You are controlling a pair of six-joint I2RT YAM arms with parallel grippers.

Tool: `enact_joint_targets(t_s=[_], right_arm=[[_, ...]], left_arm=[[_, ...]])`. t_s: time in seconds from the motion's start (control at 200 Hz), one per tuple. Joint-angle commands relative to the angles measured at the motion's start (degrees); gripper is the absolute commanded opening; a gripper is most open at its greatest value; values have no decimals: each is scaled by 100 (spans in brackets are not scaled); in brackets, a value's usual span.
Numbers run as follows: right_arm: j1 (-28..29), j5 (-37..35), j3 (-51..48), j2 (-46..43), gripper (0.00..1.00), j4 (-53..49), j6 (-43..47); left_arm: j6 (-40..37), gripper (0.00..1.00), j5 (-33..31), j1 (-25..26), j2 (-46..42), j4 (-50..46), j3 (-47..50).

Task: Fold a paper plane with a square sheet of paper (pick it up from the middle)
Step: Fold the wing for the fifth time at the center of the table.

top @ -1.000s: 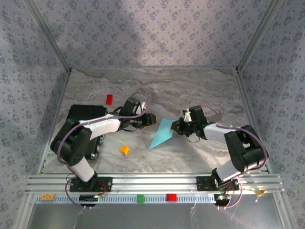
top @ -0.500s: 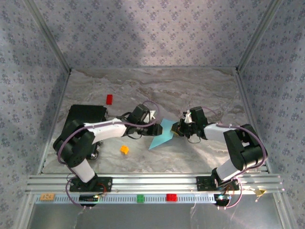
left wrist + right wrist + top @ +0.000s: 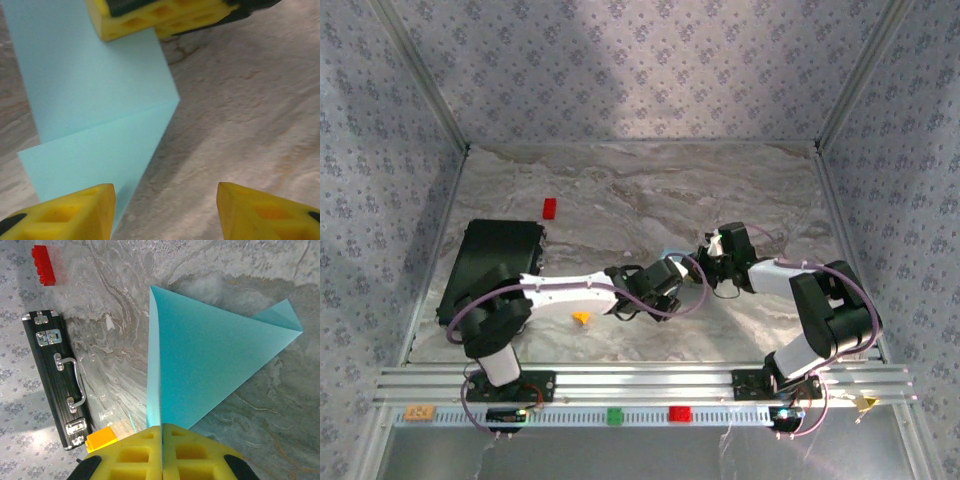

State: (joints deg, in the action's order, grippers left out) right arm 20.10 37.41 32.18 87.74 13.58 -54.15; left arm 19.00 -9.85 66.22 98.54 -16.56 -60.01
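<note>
light, floppy paper [image 3: 210,365] pinched by right gripper [image 3: 161,428]; left gripper [image 3: 164,194] spread over paper's free creased end, likely best hold.

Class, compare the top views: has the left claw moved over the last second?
Yes. The left claw has swung right, away from the black case, up to the right claw gripping the paper.

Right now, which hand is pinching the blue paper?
The right hand, shut tight on the blue paper. The left hand is open, holding nothing.
</note>
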Motion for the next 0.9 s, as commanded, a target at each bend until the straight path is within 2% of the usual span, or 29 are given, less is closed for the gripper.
enact_joint_targets(t_s=[0.0,0.175,0.42,0.68,0.895], right_arm=[[-53,113,-21,-115,7,100,-173],[-52,115,-2,-111,7,118,-235],[-64,135,7,-125,7,143,-284],[-72,135,3,-120,7,145,-285],[-85,139,7,-124,7,145,-292]], left_arm=[[-333,56,-931,139,219,-456,-196],[-371,54,-1349,283,424,-531,-283],[-336,50,-1575,304,495,-502,-268],[-327,37,-1619,304,543,-505,-281],[-318,33,-1687,304,544,-507,-258]])
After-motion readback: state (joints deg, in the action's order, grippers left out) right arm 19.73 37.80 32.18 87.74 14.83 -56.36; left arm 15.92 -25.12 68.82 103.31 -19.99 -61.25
